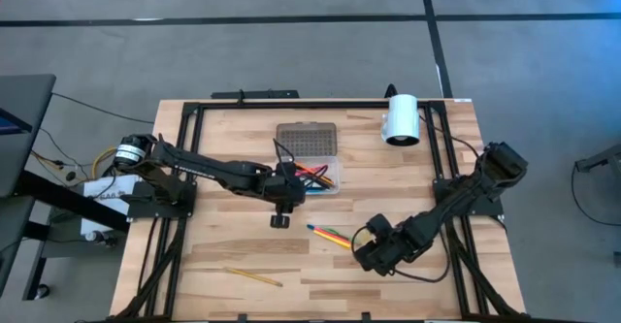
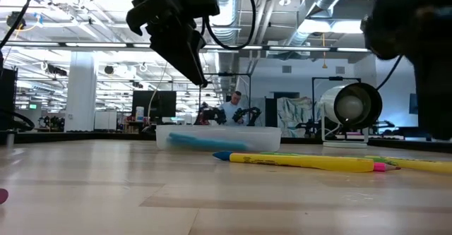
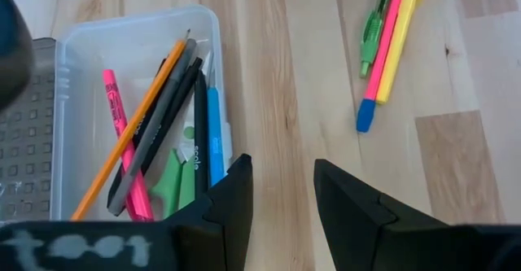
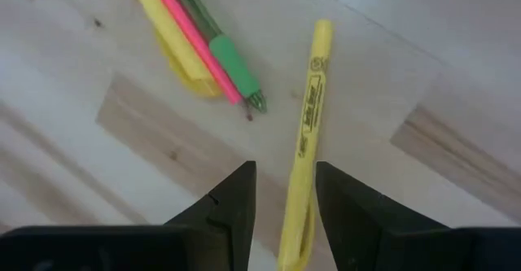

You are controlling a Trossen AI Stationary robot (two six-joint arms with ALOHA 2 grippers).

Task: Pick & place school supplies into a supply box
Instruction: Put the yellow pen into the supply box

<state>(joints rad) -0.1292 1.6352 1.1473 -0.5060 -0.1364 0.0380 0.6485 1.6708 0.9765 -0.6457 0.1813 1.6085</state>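
Observation:
The supply box [image 1: 315, 176], clear plastic, sits mid-table and holds an orange pencil [image 3: 134, 124], pink, grey and blue pens, a black marker and green scissors [image 3: 175, 181]. Its dotted lid [image 1: 307, 136] lies flat beyond it. My left gripper [image 3: 283, 169] hovers open and empty by the box's near side. A green, a blue-ended pink and a yellow pen [image 1: 330, 234] lie together on the table. Just to their right my right gripper [image 4: 285, 173] points down, open. A yellow highlighter [image 4: 313, 100] lies on the wood and runs in between its fingers.
A white cylinder [image 1: 401, 119] lies at the far right of the table. A thin yellow pencil [image 1: 254, 276] rests near the front left. A black frame rail [image 1: 291, 103] runs round the table. In the low view a person [image 2: 236, 104] is in the room behind.

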